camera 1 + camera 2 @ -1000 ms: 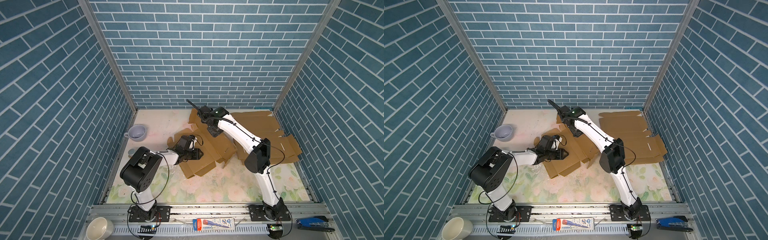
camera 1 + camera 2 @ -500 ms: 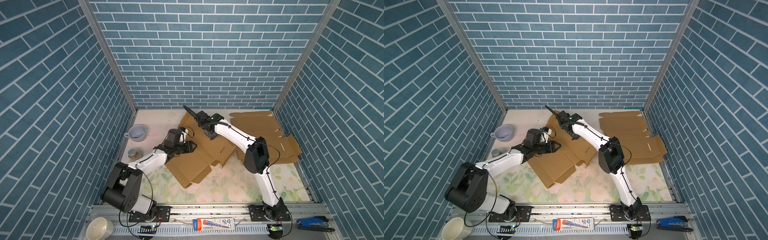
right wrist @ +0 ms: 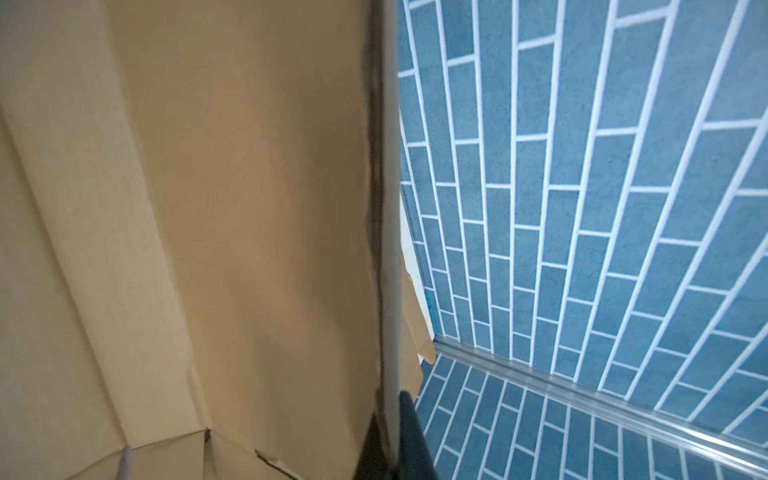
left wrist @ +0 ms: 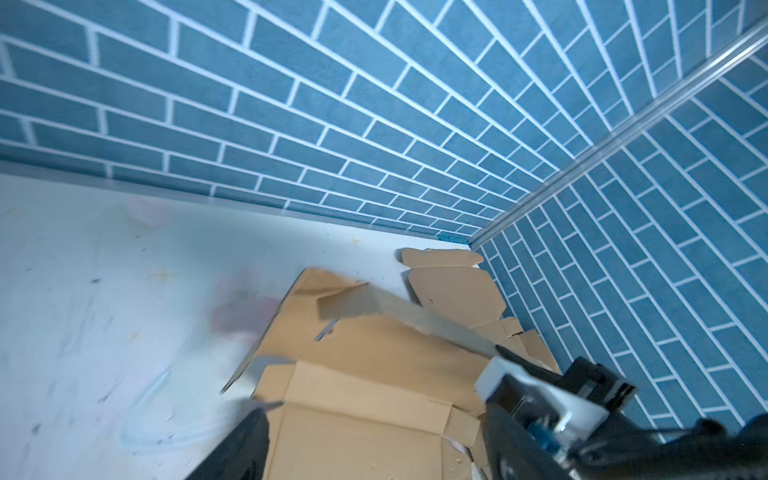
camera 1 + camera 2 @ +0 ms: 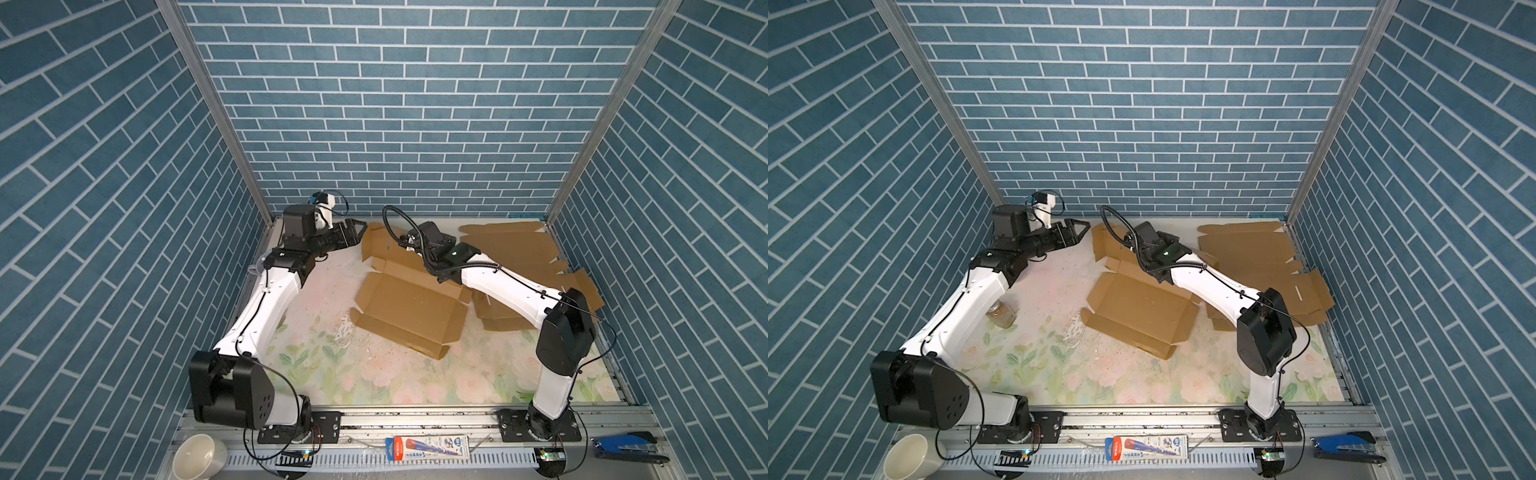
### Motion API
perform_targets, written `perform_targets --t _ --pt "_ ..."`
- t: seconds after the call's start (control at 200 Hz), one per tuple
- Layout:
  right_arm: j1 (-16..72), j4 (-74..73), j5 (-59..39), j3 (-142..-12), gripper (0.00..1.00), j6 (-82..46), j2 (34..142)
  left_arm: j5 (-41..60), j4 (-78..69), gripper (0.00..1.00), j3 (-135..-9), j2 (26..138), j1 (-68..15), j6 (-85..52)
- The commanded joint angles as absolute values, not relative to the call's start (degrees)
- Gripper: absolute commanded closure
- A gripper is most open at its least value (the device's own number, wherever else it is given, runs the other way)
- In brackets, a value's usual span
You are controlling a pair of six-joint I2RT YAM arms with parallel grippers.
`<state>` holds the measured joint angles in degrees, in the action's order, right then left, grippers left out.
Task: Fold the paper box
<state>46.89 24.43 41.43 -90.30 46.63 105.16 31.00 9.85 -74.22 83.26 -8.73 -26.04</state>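
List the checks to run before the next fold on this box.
1. Right tool shut on the box, at its raised flap: ok.
2. Left tool open, empty: ok.
3. Left tool clear of the flap: cannot tell, tip very close.
4. Box sides folded up: not ok, mostly flat.
5. Jar clear of left arm: cannot tell, arm overlaps it.

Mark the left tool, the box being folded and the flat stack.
left tool (image 5: 359,232): in a top view, midway between its open fingertips.
box (image 5: 409,309): in a top view, middle of its large panel.
flat stack (image 5: 511,245): in a top view, bare top sheet.
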Motion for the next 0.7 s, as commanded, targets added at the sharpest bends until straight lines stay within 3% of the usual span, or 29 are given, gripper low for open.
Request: perform_targets --t 0.0,0.5,0.695 --pt "47.29 15.33 39.82 -86.77 1.00 56.15 105.33 32.26 10.26 0.16 -76.35 88.80 -9.79 -25.82" --pt "47.47 9.85 39.76 -82.53 1.00 57.82 105.91 30.58 12.92 0.12 -85.12 101.81 -12.89 -19.73" --pt "47.59 9.53 40.65 -83.37 1.00 57.82 106.95 35.18 10.80 0.20 -83.04 102.12 -15.02 -22.86"
